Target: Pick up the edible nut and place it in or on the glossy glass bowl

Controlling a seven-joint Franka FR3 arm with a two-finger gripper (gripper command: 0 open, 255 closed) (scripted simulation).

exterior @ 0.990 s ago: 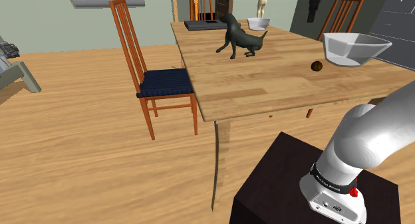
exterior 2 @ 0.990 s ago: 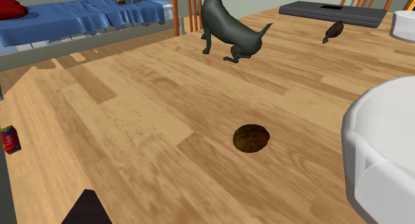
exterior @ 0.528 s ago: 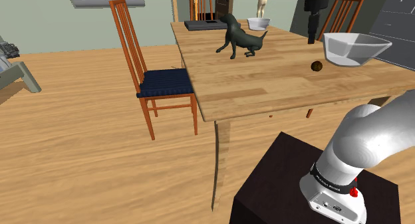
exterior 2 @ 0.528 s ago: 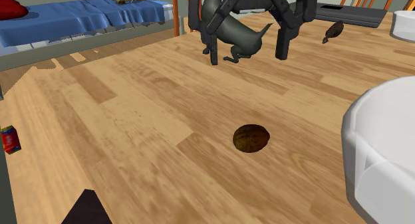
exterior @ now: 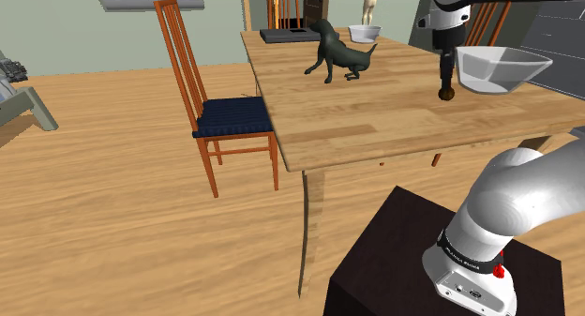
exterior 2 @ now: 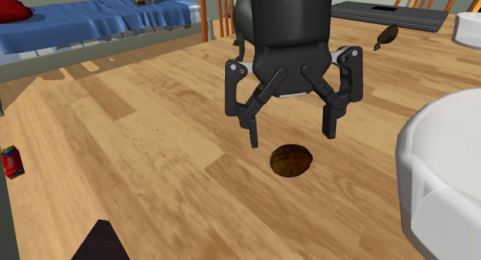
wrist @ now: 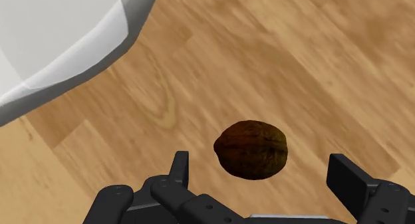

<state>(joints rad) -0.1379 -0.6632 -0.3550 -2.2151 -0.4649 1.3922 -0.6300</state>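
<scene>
One nut (wrist: 251, 149), one bowl (wrist: 60, 36) — pincer (exterior 2: 290, 137) spread

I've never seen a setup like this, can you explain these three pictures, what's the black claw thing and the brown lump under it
It is a simulated robot: a white arm on a dark box stand, ending in a black two-finger gripper. One picture looks from beside the stand, one from close over the wooden table, one from a camera on the hand. On the table lie a brown nut, a white bowl and a dark dog figure. The gripper hangs open just above the nut; nothing is held.
</scene>
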